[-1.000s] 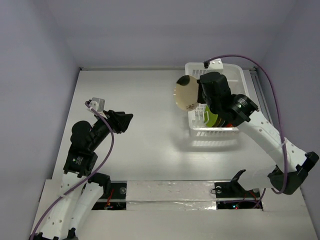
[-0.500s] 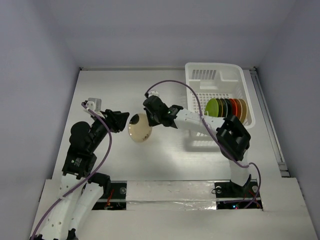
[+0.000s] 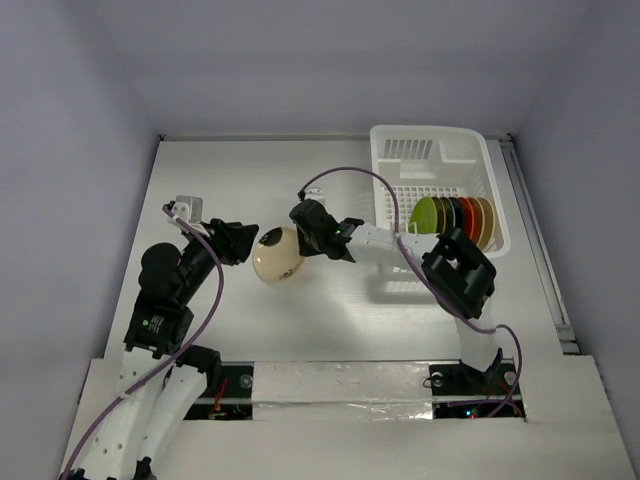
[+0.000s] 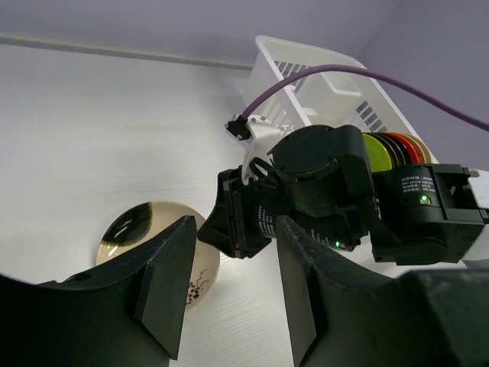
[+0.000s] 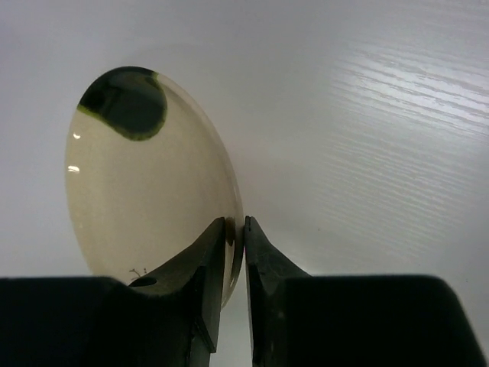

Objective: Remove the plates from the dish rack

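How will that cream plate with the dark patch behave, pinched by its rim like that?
Probably stiff: the cream plate shows no bend though the right gripper pinches only its rim. Its glossy, highlight-catching face suggests it could slip. Held nearly on edge, it might roll or topple if released.

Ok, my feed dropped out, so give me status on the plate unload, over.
Right gripper shut on cream plate rim, clear of dish rack. Left gripper open, empty, beside it. Other plates upright in rack. Nothing blocking.
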`<action>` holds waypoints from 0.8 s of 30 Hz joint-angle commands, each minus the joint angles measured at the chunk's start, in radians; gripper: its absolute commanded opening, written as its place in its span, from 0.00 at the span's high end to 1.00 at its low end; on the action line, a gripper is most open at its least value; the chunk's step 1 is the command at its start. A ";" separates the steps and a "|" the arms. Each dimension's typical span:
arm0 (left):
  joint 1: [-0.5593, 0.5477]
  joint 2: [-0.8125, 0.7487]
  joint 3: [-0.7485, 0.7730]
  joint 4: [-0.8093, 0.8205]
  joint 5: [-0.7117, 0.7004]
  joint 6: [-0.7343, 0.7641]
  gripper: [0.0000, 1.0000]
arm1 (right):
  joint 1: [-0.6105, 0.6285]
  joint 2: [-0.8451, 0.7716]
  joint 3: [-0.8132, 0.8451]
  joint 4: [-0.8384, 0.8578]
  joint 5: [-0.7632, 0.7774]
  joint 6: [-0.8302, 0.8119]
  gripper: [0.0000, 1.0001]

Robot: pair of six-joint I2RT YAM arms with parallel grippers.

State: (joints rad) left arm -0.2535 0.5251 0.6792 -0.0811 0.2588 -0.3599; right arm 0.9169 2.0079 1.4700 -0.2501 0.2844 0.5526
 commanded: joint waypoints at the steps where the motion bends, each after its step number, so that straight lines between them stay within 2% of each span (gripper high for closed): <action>1: 0.003 -0.005 0.043 0.027 0.003 0.006 0.57 | -0.001 -0.015 -0.022 0.031 0.074 0.015 0.79; 4: 0.003 -0.005 0.040 0.029 0.005 0.007 0.57 | -0.001 -0.023 -0.020 -0.004 0.104 0.007 0.65; 5: 0.003 -0.007 0.040 0.027 0.005 0.006 0.57 | -0.001 -0.029 -0.016 -0.026 0.110 0.006 0.64; 8: 0.003 -0.007 0.040 0.029 0.005 0.007 0.58 | -0.001 -0.066 -0.023 -0.043 0.127 -0.002 0.49; 9: 0.003 -0.008 0.040 0.029 0.005 0.006 0.57 | -0.001 -0.080 -0.022 -0.052 0.131 -0.005 0.42; 11: 0.003 -0.008 0.040 0.029 0.005 0.006 0.57 | -0.001 -0.116 -0.022 -0.070 0.150 -0.014 0.41; 13: 0.003 -0.008 0.040 0.027 0.003 0.006 0.57 | -0.001 -0.219 -0.054 -0.069 0.203 -0.028 0.47; 14: 0.003 -0.008 0.040 0.027 0.002 0.006 0.58 | -0.001 -0.260 -0.066 -0.081 0.231 -0.034 0.54; 15: 0.003 -0.008 0.040 0.027 0.003 0.007 0.58 | -0.013 -0.303 -0.089 -0.092 0.257 -0.039 0.77; 16: 0.003 -0.008 0.040 0.027 0.003 0.007 0.58 | -0.027 -0.387 -0.103 -0.106 0.289 -0.051 0.88; 18: 0.003 -0.008 0.040 0.027 0.003 0.007 0.66 | -0.091 -0.477 -0.138 -0.141 0.303 -0.063 1.00; 19: 0.003 -0.011 0.042 0.027 0.005 0.009 0.71 | -0.116 -0.562 -0.186 -0.152 0.314 -0.074 1.00; 20: 0.003 -0.011 0.040 0.027 0.005 0.009 0.85 | -0.142 -0.601 -0.209 -0.175 0.318 -0.082 1.00; 21: 0.003 -0.011 0.040 0.027 0.007 0.009 0.92 | -0.203 -0.638 -0.230 -0.187 0.320 -0.085 1.00; 23: 0.003 -0.013 0.040 0.027 0.004 0.007 1.00 | -0.266 -0.728 -0.290 -0.216 0.297 -0.103 1.00; 24: 0.003 -0.013 0.042 0.026 -0.001 0.007 1.00 | -0.295 -0.751 -0.307 -0.224 0.285 -0.112 0.99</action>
State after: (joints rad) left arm -0.2535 0.5213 0.6792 -0.0814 0.2600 -0.3569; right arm 0.6899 1.3052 1.2343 -0.3874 0.5392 0.4801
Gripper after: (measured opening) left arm 0.008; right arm 0.010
